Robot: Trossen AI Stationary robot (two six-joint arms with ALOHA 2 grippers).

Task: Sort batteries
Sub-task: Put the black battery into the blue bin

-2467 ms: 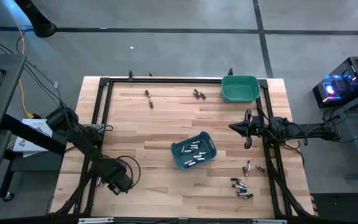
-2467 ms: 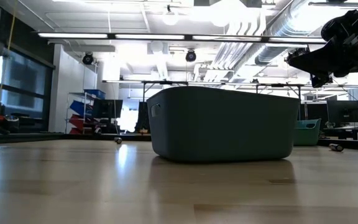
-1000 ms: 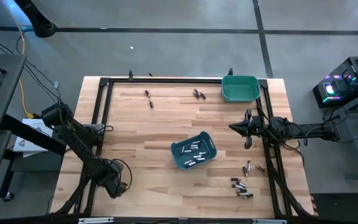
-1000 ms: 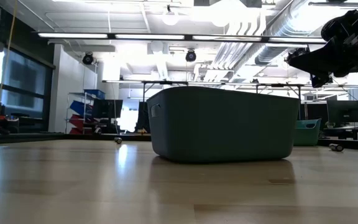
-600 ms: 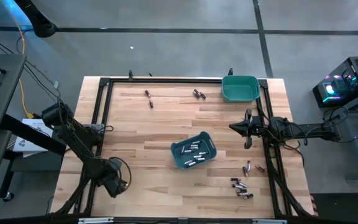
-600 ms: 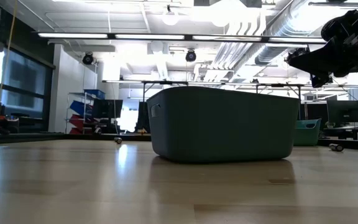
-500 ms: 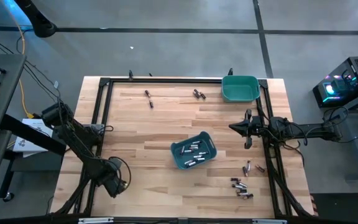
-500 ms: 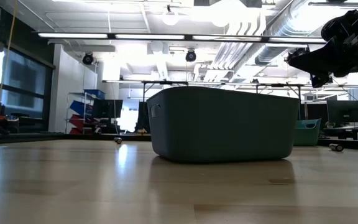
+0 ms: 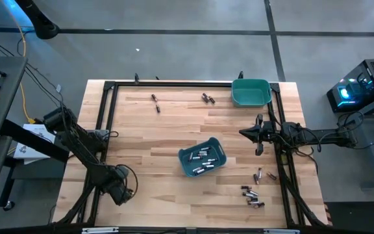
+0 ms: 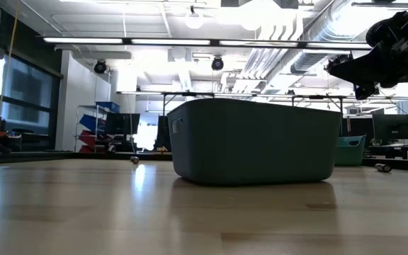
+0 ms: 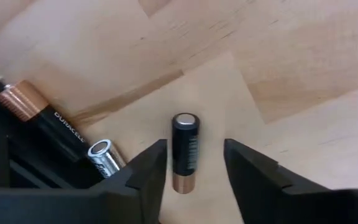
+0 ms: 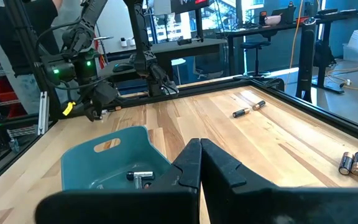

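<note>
1. A black-and-copper battery (image 11: pixel 184 152) is seen lying on the table (image 9: pixel 161 136) near its front left corner, between the fingers (image 11: pixel 146 167) of the left gripper (image 11: pixel 191 163); a gap shows on both sides of it, so it is not gripped.
2. Two more cells, a long black one (image 11: pixel 45 117) and a silvery one (image 11: pixel 102 153), lie just beside it against the dark frame (image 9: pixel 100 130) along the left edge.
3. The left gripper (image 9: pixel 123 190) is held low at the front left corner, its fingers partly apart and astride the battery.
4. A blue bin (image 9: pixel 202 156) stands near the middle of the table, slightly toward the front, with several silvery cells (image 9: pixel 203 156) inside.
5. A green bin (image 9: pixel 250 91) is placed at the far right corner.
6. A cluster of batteries (image 9: pixel 253 195) lies near the front right corner, with three more (image 9: pixel 263 174) just beyond them by the right edge.
7. A few cells (image 9: pixel 156 102) lie near the far edge left of centre, and three just left of the green bin.
8. The right gripper (image 9: pixel 247 133) is held above the right edge, fingers pressed together and empty.
</note>
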